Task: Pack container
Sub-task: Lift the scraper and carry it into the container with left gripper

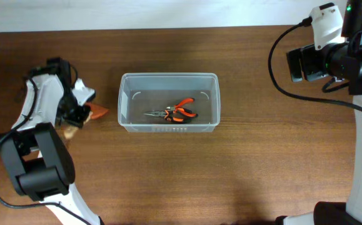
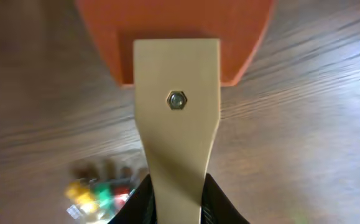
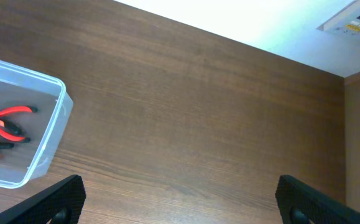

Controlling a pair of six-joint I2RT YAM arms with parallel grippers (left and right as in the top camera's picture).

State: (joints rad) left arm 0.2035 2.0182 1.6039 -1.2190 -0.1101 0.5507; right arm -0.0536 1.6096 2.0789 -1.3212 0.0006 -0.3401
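The clear plastic container [image 1: 168,77] stands mid-table with orange-handled pliers [image 1: 179,110] lying inside. It also shows at the left edge of the right wrist view [image 3: 50,130], with the pliers [image 3: 5,123] in it. My left gripper [image 1: 74,120] is left of the container, shut on the pale wooden handle of a scraper [image 2: 176,118] with an orange blade [image 1: 99,112]. In the left wrist view the jaws [image 2: 176,208] pinch the handle and the blade points away over the table. My right gripper [image 3: 180,199] is open and empty, high at the far right [image 1: 296,65].
A small clear box of coloured pieces [image 2: 96,193] lies blurred on the wood beside the left jaws. The table's far edge meets a white wall [image 3: 242,18]. The right arm's cable [image 1: 277,69] hangs right of the container.
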